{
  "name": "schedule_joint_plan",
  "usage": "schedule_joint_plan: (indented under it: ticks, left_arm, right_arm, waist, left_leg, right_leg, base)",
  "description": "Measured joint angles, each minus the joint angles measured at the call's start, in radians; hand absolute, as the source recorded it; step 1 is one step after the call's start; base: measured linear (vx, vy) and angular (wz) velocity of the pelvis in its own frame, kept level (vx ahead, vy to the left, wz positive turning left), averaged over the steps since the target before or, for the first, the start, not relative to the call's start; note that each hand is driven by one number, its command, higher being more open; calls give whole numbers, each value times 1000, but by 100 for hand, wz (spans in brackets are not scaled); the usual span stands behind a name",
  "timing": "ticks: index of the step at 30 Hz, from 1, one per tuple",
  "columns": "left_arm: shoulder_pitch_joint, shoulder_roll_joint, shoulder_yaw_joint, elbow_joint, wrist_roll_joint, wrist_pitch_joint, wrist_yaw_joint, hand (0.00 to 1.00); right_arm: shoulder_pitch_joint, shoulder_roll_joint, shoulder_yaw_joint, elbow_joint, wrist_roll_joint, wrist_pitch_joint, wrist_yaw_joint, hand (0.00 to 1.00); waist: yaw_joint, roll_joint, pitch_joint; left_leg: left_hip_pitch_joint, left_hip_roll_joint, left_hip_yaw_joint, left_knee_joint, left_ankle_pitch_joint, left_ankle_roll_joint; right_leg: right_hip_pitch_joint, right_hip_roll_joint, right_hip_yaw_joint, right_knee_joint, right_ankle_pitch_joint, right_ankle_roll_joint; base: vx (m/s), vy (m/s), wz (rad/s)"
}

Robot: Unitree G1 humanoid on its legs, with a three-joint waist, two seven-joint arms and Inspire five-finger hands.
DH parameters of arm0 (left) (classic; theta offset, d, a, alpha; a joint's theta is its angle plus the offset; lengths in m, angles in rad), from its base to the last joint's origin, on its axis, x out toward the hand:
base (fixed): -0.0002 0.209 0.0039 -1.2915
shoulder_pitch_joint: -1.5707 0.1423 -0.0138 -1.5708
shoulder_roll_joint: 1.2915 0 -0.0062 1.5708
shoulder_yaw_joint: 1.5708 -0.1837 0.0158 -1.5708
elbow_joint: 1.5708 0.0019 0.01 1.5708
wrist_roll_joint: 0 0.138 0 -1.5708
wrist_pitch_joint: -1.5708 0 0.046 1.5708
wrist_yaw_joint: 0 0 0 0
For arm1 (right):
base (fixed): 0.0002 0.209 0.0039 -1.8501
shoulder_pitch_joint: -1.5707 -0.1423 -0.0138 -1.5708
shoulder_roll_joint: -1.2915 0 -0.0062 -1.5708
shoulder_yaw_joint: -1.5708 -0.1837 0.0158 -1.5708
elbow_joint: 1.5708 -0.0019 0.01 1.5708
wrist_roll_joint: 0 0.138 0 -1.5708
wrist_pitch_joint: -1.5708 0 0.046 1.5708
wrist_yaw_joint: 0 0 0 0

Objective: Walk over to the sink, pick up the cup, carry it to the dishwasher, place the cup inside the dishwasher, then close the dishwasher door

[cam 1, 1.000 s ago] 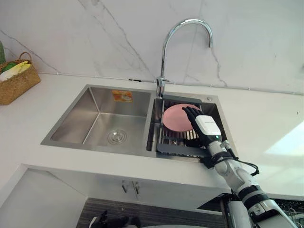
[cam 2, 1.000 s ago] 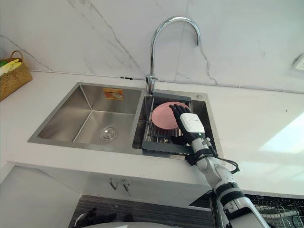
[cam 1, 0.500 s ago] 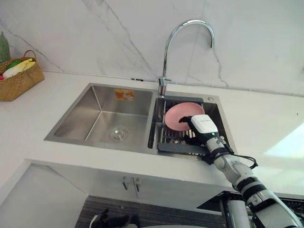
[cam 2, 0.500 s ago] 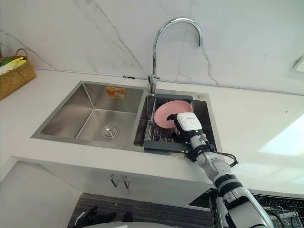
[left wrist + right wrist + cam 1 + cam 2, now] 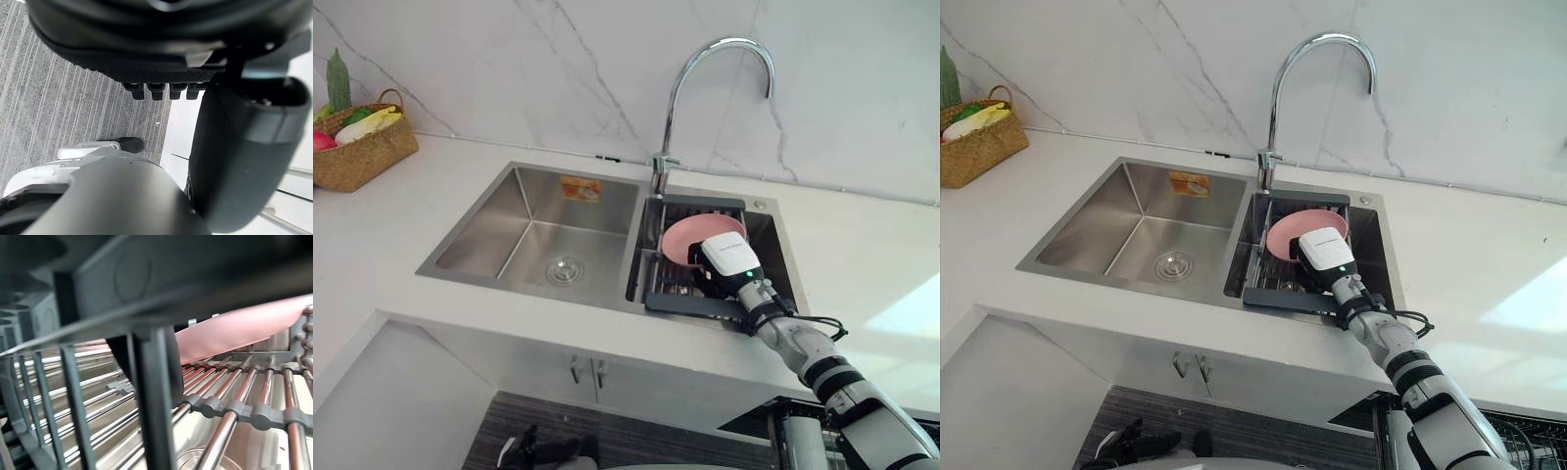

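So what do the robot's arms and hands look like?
The right arm is silver-grey and rounded, with black rings around it. The right hand is dark, with a boxy white cover on its back. The left hand is black, with a white cover on its back, a bumpy, dotted palm, a row of stubby fingers and a fat, smooth thumb.
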Motion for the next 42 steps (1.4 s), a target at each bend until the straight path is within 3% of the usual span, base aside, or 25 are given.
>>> schedule_joint_plan:
  ticks: [12, 16, 22, 28, 36, 42]
  left_arm:
    - [0, -8, 3, -1, 1, -11, 0, 100]
    - [0, -17, 4, -13, 1, -11, 1, 100]
    - [1, -17, 4, -13, 2, -10, 1, 100]
    - [2, -18, 7, 4, 2, -13, 2, 100]
    - [9, -19, 11, 27, 3, -11, 1, 100]
    - [11, -17, -8, 52, 2, -16, 1, 100]
  right_arm:
    - [4, -32, 1, -78, -47, -27, -46, 0]
    - [20, -78, 3, -184, -49, -39, -9, 0]
    - [67, -132, 0, -315, -43, -56, 47, 0]
    - [143, -153, -132, -480, -27, -87, 68, 0]
    - [226, -184, -440, -735, -27, -119, 7, 0]
    - [302, -186, -485, -761, -26, -125, -17, 0]
  waist:
    - [-16, 12, 12]
    - [-29, 28, 27]
    - [-44, 29, 28]
    - [-54, 29, 28]
    - [-84, 32, 4]
    - [-106, 31, -20]
  left_leg:
    - [-10, 8, 23, 0, 0, 0]
    - [-12, 8, 45, 1, -3, 4]
    - [-4, 7, 58, 1, -2, 5]
    - [11, 9, 85, 2, -12, 2]
    - [34, 16, 154, 0, -24, 1]
    - [36, 20, 180, 0, -30, 1]
  right_leg:
    - [-17, 3, 29, -7, 1, 1]
    - [-32, 0, 50, -6, 13, 3]
    - [-34, -2, 64, -5, 25, 0]
    - [-39, -4, 97, 6, 25, 0]
    - [-55, -2, 167, 12, 27, 0]
    - [-67, 1, 195, 12, 26, 2]
  base:
    - [27, -5, -6]
    - [52, -1, -13]
    - [76, -11, -7]
    - [26, 4, -14]
    - [-21, 18, -24]
    - [9, 6, -16]
